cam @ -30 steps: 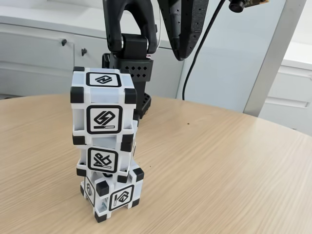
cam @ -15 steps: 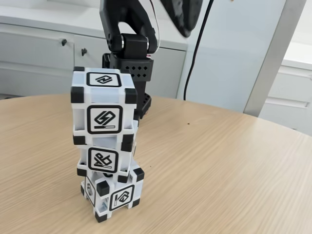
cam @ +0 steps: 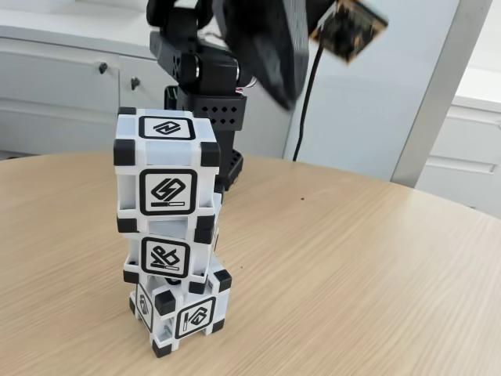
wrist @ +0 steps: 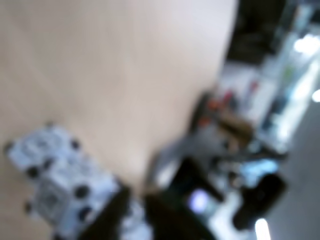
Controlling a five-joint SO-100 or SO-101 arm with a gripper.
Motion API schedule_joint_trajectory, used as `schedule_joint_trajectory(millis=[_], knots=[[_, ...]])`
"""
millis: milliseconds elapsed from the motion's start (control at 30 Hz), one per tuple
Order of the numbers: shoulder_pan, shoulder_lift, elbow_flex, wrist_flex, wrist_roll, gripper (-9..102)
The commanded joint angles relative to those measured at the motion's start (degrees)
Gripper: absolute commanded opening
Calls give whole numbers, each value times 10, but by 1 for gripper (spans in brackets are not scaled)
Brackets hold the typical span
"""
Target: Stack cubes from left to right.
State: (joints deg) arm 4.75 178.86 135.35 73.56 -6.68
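Three white cubes with black corners stand in one stack at the left of the fixed view: the top cube (cam: 167, 176), the middle cube (cam: 168, 254) and the bottom cube (cam: 180, 313), which is turned a little. The gripper (cam: 274, 66) is a dark motion-blurred shape high up behind the stack, well clear of it. Its jaws cannot be made out. In the blurred wrist view the stack (wrist: 60, 185) shows from above at the lower left, and the dark gripper (wrist: 135, 220) enters from the bottom edge beside it.
The round wooden table (cam: 352, 258) stretches to the right of the stack. The arm's black base (cam: 207, 110) stands at the table's far edge. Grey cabinets (cam: 63, 78) and a slanted grey post (cam: 434, 94) lie behind. The wrist camera board (cam: 348, 27) hangs near the top.
The arm's upper part has swung, with the blurred gripper now lower and further left and the camera board back in view at the top. The stack has not moved.
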Motion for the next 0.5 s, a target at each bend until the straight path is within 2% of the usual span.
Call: schedule_joint_trajectory(millis=[0,167,467], knots=[[-2,57,50,-15,-15,0],[-3,97,118,-15,-24,0],[5,96,187,-15,18,0]])
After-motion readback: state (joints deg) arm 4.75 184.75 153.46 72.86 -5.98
